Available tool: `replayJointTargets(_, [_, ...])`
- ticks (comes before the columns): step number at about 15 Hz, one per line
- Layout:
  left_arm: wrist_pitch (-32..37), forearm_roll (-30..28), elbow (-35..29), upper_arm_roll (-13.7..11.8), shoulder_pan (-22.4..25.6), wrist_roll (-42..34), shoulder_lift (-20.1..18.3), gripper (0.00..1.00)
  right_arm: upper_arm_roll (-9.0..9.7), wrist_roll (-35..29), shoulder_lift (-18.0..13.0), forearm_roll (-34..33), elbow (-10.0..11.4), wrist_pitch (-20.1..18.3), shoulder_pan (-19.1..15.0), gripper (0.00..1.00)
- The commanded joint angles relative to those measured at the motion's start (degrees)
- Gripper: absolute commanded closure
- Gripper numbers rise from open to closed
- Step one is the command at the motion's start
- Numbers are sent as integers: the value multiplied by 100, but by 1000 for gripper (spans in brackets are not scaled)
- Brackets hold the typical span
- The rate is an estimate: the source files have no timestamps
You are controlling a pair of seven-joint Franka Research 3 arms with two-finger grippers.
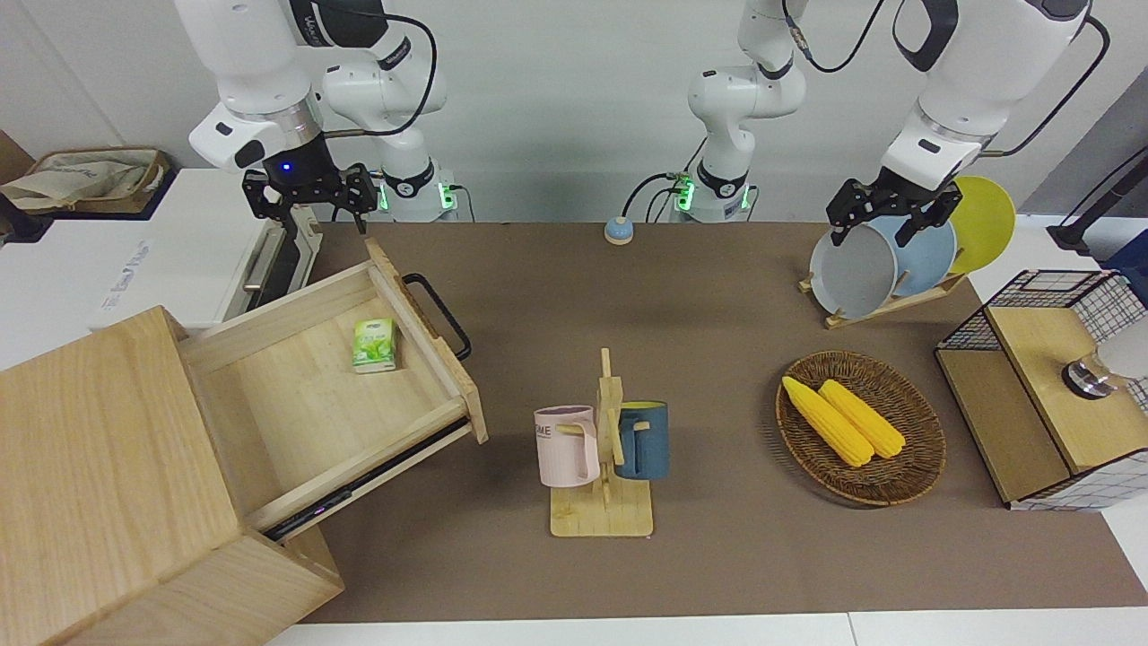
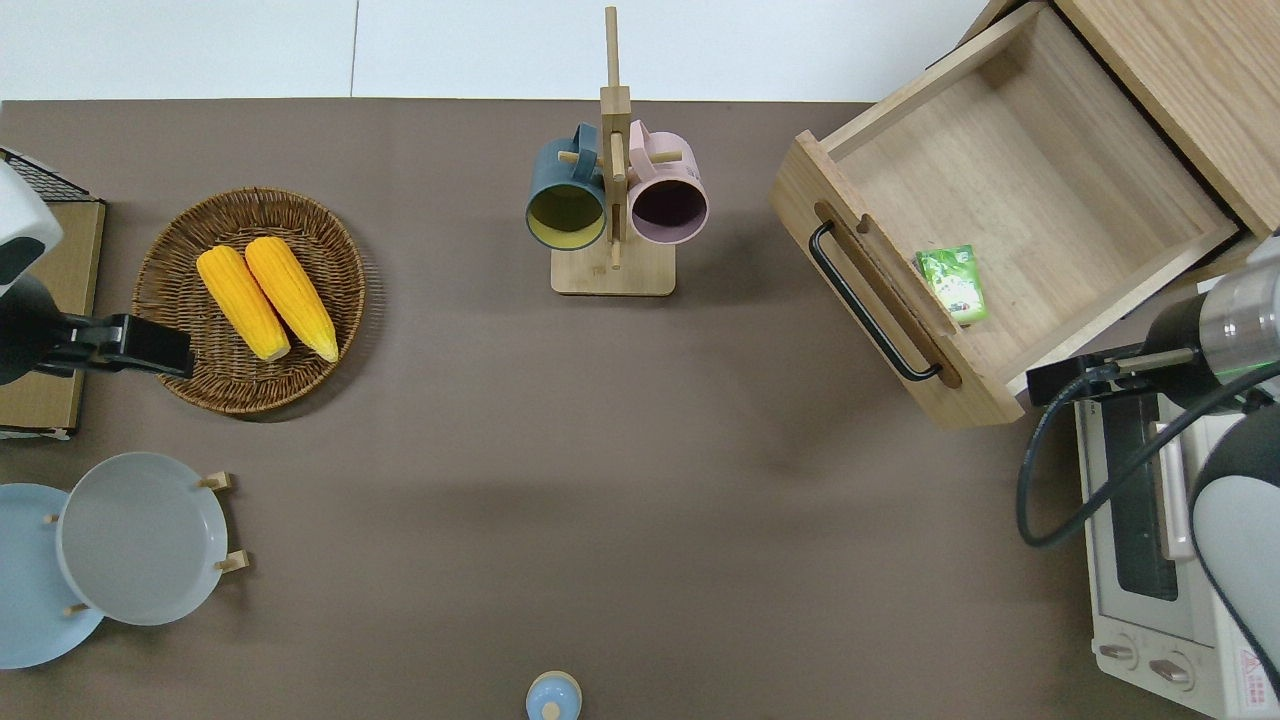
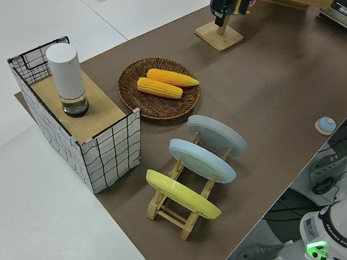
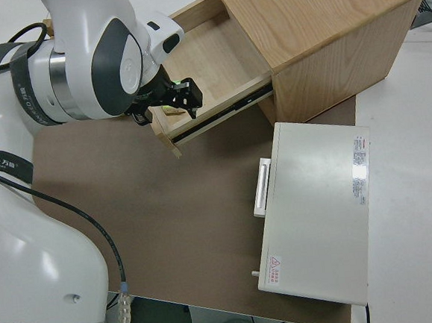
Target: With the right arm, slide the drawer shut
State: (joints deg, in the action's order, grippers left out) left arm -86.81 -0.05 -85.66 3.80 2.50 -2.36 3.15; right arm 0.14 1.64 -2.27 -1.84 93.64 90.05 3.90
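Right gripper fingers spread (gripping nothing), up beside the open drawer's corner.

Bright, even light; soft shadows, all views sharp.

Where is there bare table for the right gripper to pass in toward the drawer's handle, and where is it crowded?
Bare mat runs from the mug rack to the small blue knob, bordered by the drawer front and toaster oven. It is crowded by the corn basket and plate rack. The right gripper hangs open over the oven's edge nearest the drawer.
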Motion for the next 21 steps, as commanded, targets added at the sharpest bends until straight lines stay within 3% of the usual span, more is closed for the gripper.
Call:
replayJointTargets(1, [103, 102, 58, -2, -39, 60, -25, 5, 57, 135, -72, 17, 14, -49, -91, 846])
replayJointTargets(2, [103, 102, 58, -2, -39, 60, -25, 7, 57, 135, -81, 17, 14, -49, -91, 983])
replayJointTargets(3, [103, 102, 58, -2, -39, 60, -25, 7, 48, 126, -81, 17, 6, -49, -82, 1000])
replayJointTargets(7, [103, 102, 58, -2, -39, 60, -25, 7, 48, 100, -55, 9, -126, -84, -47, 1000])
replayJointTargets(12, [103, 102, 49, -2, -39, 60, -25, 7, 65, -93, 16, 44, -486, -207, 6, 1000])
replayJointTargets(15, [103, 102, 49, -2, -39, 60, -25, 7, 109, -558, 103, 44, -741, -268, 234, 1000])
replayJointTargets(18, [103, 102, 49, -2, -39, 60, -25, 7, 127, -1129, 507, 8, -1276, -620, 445, 1000])
replayJointTargets(21, [103, 102, 49, -2, -39, 60, -25, 7, 136, -1814, 666, 8, -1400, -621, 752, 1000])
